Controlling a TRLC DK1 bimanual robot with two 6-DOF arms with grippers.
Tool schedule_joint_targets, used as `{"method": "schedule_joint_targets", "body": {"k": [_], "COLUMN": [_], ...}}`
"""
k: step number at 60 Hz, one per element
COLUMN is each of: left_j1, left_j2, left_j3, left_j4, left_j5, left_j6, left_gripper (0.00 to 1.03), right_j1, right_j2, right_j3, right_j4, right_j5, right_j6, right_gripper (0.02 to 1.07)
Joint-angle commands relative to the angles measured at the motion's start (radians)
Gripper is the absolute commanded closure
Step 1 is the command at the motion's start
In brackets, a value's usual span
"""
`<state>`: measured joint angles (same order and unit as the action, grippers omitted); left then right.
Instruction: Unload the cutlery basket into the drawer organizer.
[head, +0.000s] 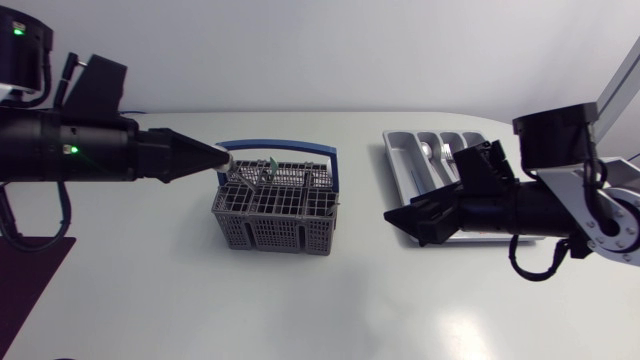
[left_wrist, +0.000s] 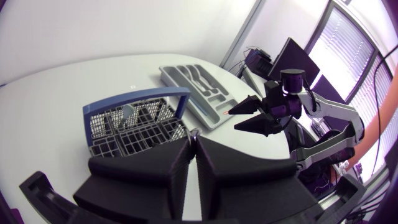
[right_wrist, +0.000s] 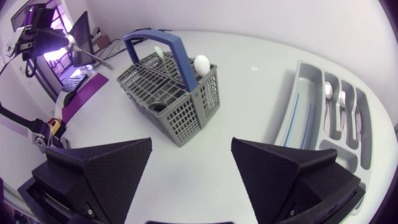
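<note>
Grey basket (head: 270, 235), left jaws pinching utensil (right_wrist: 92, 55), right jaws apart

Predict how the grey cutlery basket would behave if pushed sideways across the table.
Probably slides rather than rolls: the basket sits flat on a wide base. Its mesh plastic walls suggest it is light and fairly stiff. A push high on the blue handle might tip it.

Bright, even overhead light washes the white table (head: 330, 300). The cutlery basket (head: 275, 215) throws only a faint, soft shadow at its base. In both wrist views the table's edge beyond the basket bows with fisheye curvature. 2 green lamps glow on the left arm (head: 80, 150).
</note>
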<state>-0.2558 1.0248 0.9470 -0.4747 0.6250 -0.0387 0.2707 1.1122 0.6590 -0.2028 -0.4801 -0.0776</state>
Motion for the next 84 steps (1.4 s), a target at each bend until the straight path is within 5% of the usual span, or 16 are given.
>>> {"method": "schedule_joint_targets", "body": {"k": [1,28,39,64,84], "left_j1": [-0.023,-0.35,-0.359,-0.407,-0.407], "left_j2": [-0.051,0.11,0.228,0.33,0.359], "left_j3": [-0.025,0.007,0.075,0.191,0.223], "left_j4": [-0.005,0.047,-0.007,-0.105,-0.13], "left_j5": [0.027,0.084,0.185,0.251,0.254], "left_j6": [0.04,0.103,0.135,0.171,0.175], "left_gripper": [0.93,0.93,0.93,0.93,0.93], "right_j1": [-0.005,0.139,0.222,0.282,0.314], "right_j2": [-0.057,-0.236,-0.308,-0.219,-0.183], "right_j3": [-0.002,0.028,0.016,0.004,0.017], "right_j4": [-0.047,-0.165,-0.167,-0.222,-0.208], "right_j5": [-0.035,-0.068,-0.086,-0.118,-0.118], "right_j6": [-0.077,-0.229,-0.31,-0.462,-0.487], "right_gripper": [0.14,0.09,0.21,0.22,0.72]}}
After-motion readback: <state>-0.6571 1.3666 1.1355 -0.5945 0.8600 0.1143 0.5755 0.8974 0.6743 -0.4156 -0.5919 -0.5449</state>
